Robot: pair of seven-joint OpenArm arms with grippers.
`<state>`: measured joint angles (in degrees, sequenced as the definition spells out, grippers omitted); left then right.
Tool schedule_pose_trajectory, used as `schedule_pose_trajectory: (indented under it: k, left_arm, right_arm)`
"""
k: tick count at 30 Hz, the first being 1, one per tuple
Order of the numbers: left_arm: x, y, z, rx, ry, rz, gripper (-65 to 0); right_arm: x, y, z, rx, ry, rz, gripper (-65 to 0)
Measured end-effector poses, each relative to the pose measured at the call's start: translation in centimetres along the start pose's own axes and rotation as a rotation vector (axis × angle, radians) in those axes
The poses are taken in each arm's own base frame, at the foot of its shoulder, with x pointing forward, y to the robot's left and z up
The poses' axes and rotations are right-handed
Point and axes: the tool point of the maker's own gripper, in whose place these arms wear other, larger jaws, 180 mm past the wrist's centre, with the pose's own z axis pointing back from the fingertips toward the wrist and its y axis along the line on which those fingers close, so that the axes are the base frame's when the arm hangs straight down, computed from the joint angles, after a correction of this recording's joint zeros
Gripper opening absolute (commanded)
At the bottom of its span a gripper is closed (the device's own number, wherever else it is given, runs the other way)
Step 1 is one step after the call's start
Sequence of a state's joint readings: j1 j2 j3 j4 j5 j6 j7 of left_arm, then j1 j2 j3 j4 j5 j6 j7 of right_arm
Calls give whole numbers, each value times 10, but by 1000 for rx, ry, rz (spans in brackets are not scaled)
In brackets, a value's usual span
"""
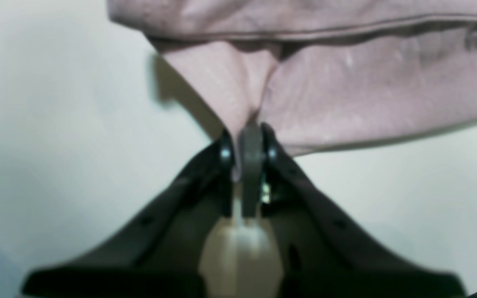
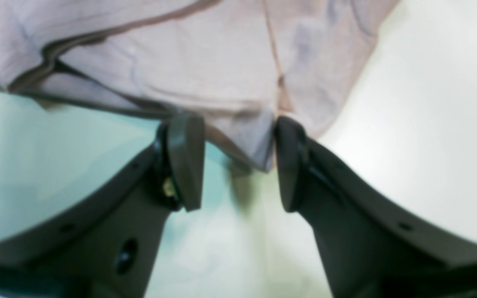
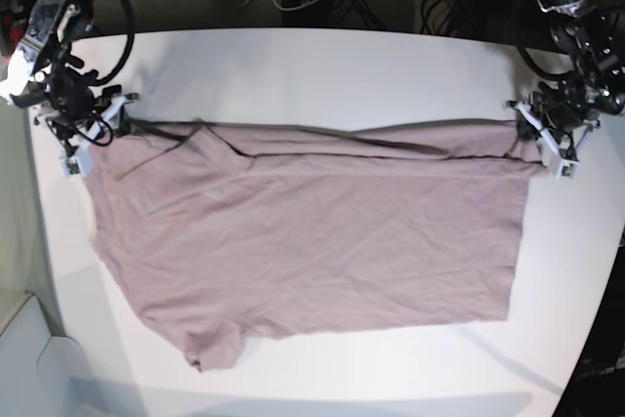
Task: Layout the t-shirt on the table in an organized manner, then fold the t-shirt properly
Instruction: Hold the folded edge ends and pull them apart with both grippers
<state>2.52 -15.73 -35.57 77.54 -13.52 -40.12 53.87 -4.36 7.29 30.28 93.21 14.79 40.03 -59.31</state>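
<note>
Shirt stretched across the tabletop's middle.
I see my left gripper point(image 1: 249, 138) pinching the t-shirt point(image 3: 312, 241); right gripper point(image 2: 238, 161) gapes, jaws straddling cloth on the table point(image 3: 322, 65).

Dark curved end effector fingers point(image 2: 180, 161), round screw heads, black cables.
</note>
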Motion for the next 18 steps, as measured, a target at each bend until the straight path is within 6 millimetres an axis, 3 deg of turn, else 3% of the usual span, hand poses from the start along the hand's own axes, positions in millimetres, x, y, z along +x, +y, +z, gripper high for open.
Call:
schedule_pose_trajectory:
  k: [9, 18]
  left_arm:
    - [0, 1, 0, 1, 1, -2, -649]
    - [-2, 15, 7, 28, 23, -21, -649]
  right_arm:
    - [2, 16, -6, 36, 14, 47, -646]
    - [5, 9, -4, 26, 10, 62, -650]
